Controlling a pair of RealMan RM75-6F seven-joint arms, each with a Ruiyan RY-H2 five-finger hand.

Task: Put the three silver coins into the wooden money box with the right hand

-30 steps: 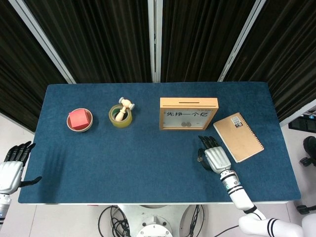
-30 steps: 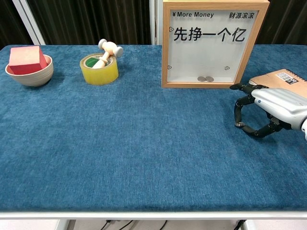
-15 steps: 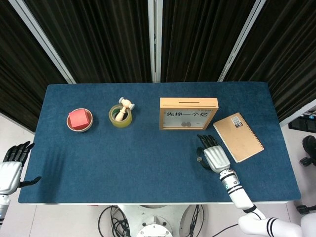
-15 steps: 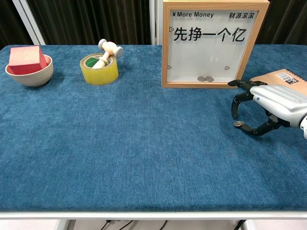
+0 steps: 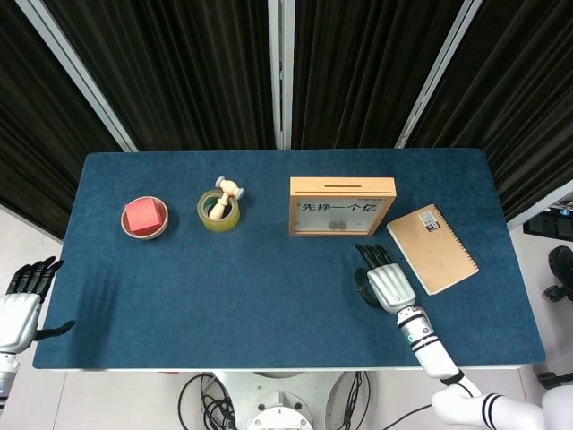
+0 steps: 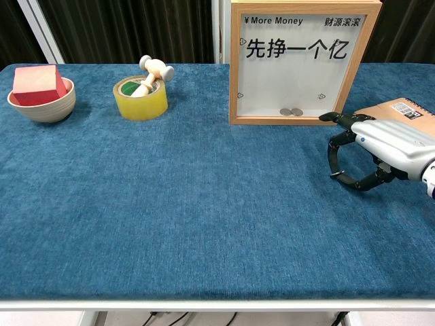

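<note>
The wooden money box [image 5: 341, 206] [image 6: 296, 62] stands upright at the table's middle back, its slot in the top edge. Two silver coins [image 6: 291, 112] lie inside it behind the clear front. My right hand [image 5: 383, 280] [image 6: 375, 151] is low over the cloth just in front and to the right of the box. Its thumb and a fingertip [image 6: 334, 163] meet at table level on a third silver coin [image 6: 336, 176], which is mostly hidden. My left hand [image 5: 20, 303] hangs off the table's left edge with fingers spread, holding nothing.
A brown notebook [image 5: 431, 247] [image 6: 397, 109] lies right beside my right hand. Further left are a yellow tape roll [image 5: 218, 211] [image 6: 141, 98] with a small wooden mallet in it, and a bowl [image 5: 144, 219] [image 6: 41, 103] holding a red block.
My right hand has crept a little left and toward the box, and its thumb and finger have closed together over the coin on the cloth. The left hand has not moved.
</note>
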